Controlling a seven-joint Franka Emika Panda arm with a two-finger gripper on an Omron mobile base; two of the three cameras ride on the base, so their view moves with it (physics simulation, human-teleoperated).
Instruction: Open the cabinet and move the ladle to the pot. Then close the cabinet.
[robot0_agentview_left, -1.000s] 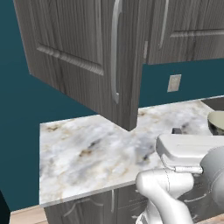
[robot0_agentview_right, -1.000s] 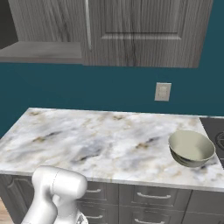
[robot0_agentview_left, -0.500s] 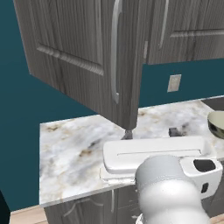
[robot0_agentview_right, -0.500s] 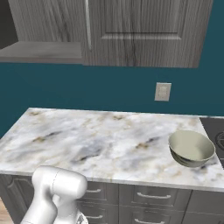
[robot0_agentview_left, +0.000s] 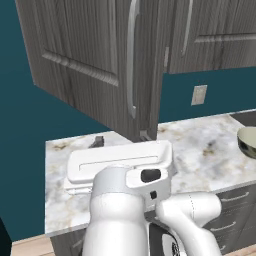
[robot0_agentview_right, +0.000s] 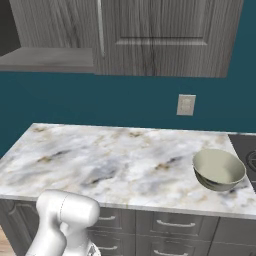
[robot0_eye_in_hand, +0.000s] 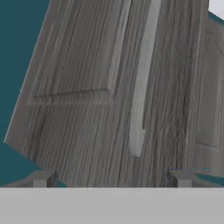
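facing the cabinet (robot0_eye_in_hand: 87, 65), the end effector (robot0_eye_in_hand: 111, 179) points at the swung-out left door, whose slim silver bar handle (robot0_eye_in_hand: 142, 78) lies directly ahead and above the fingertips (robot0_eye_in_hand: 40, 179), its long axis running nearly upright along the door. the two dark tips stand well apart with nothing between them, so the end effector is open and empty. in the left base view the left door (robot0_agentview_left: 90, 65) hangs open over the worktop (robot0_agentview_left: 210, 145); the right door (robot0_agentview_left: 220, 30) is shut. the ladle cannot be made out. the pot (robot0_agentview_right: 218, 170) sits on the worktop far to the right, near the stove edge, well apart from the arm.
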